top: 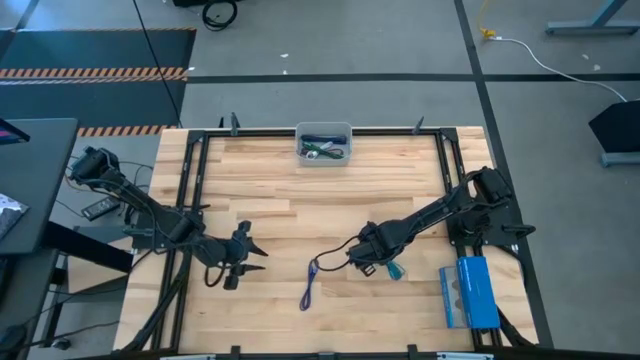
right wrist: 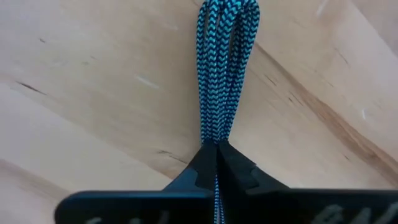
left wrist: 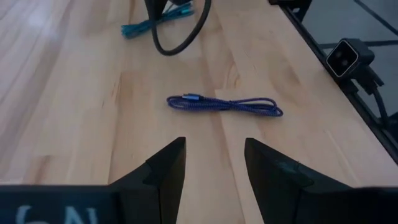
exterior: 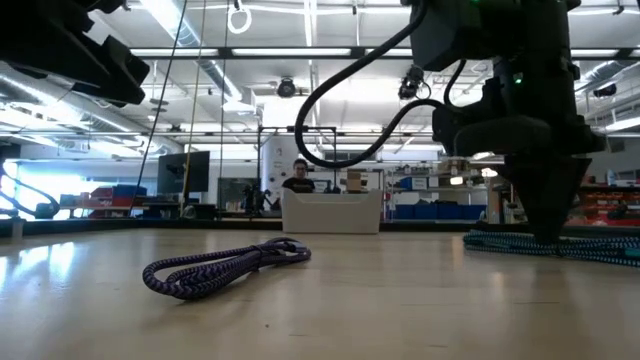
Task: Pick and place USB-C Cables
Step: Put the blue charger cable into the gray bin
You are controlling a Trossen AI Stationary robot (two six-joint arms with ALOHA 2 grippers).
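Note:
A teal braided USB-C cable bundle (right wrist: 225, 68) lies on the wooden table, right of centre; it also shows in the high view (top: 395, 271). My right gripper (right wrist: 216, 148) stands over it and is shut on it. A purple-blue cable bundle (top: 310, 285) lies flat near the table's middle, close to the near edge, and also shows in the left wrist view (left wrist: 224, 104) and the low view (exterior: 225, 268). My left gripper (left wrist: 214, 165) is open and empty to the left of it (top: 245, 256). More cables lie in a clear bin (top: 323, 143) at the far edge. My right gripper pinches several strands of the teal bundle between its two fingertips near the bundle's middle. The fingers come from above, pointing down. The rest of the bundle runs straight away from the fingers and lies on the table (exterior: 560, 245).
A blue box (top: 468, 290) lies at the table's right near corner. A black frame (top: 200, 170) runs along the table's sides. A camera (left wrist: 349, 56) is mounted on the near edge. Bare wood lies between the cables and the bin.

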